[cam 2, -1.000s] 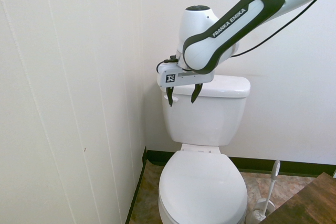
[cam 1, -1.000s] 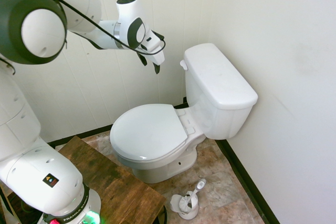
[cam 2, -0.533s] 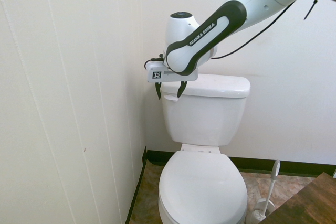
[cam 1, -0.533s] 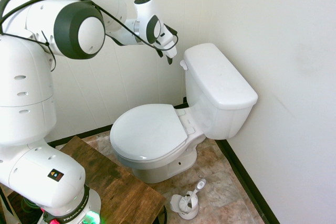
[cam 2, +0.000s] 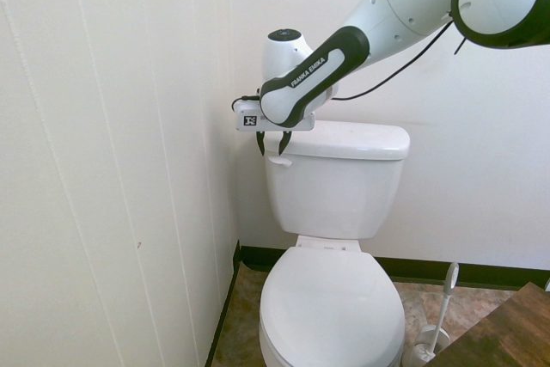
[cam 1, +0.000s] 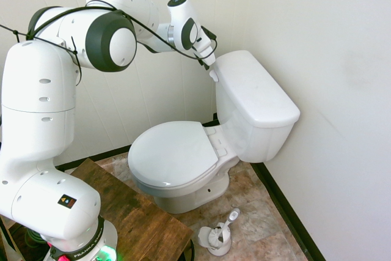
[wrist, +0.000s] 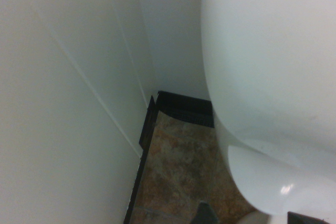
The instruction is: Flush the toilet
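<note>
From the first exterior view, working outward. Nearest is a brown wood-grain tabletop (cam 1: 131,215), its edge close to the front of the toilet (cam 1: 183,187) and lying between it and the base of the arm. Just beyond one corner of the tabletop, on the mottled stone-patterned floor (cam 1: 259,230), stands a white brush holder (cam 1: 219,246) with the toilet brush (cam 1: 231,217) in it, handle up and leaning.

The toilet comes next — seat lid (cam 1: 174,151) down, bowl toward the tabletop, tank (cam 1: 235,114) set back in the corner of the room. Tank lid (cam 1: 259,90) is on, nothing lying on its visible top. The small white flush lever (cam 1: 214,76) sits high on the tank's front, at the end toward the panelled wall (cam 1: 140,99).

The gripper (cam 2: 272,151) hangs at that same end, pointing down — its two dark fingers spread, nothing between them. In the second exterior view the fingertips show just above the lever; whether they touch it, cannot tell.

Farthest back, the panelled wall meets a plain wall (cam 1: 336,90) behind the tank. Dark baseboard (cam 1: 281,203) runs along both.
</note>
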### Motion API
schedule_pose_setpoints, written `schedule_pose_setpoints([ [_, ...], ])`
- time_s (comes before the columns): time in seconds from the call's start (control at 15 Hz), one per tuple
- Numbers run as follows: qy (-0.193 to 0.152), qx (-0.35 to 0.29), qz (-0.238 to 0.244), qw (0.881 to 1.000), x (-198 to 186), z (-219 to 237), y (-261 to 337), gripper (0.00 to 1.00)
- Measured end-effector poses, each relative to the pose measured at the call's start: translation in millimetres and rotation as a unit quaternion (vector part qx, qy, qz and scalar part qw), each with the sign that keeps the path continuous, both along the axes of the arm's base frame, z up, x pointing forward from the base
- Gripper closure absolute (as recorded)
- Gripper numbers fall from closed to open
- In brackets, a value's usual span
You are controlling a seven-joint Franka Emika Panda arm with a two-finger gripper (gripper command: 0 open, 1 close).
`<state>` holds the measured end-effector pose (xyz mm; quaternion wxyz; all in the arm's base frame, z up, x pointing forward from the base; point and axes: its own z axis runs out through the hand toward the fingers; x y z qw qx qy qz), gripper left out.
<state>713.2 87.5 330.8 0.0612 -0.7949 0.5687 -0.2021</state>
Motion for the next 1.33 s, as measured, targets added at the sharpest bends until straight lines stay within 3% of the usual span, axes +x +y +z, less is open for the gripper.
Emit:
schedule_pose_setpoints([
  [0.87, 0.01, 0.004, -0.048, 0.999, 26.7, -40.0, -22.5, 1.0],
  [1.33, 0.04, 0.0, -0.049, 0.998, 43.1, -81.1, -7.0, 1.0],
])
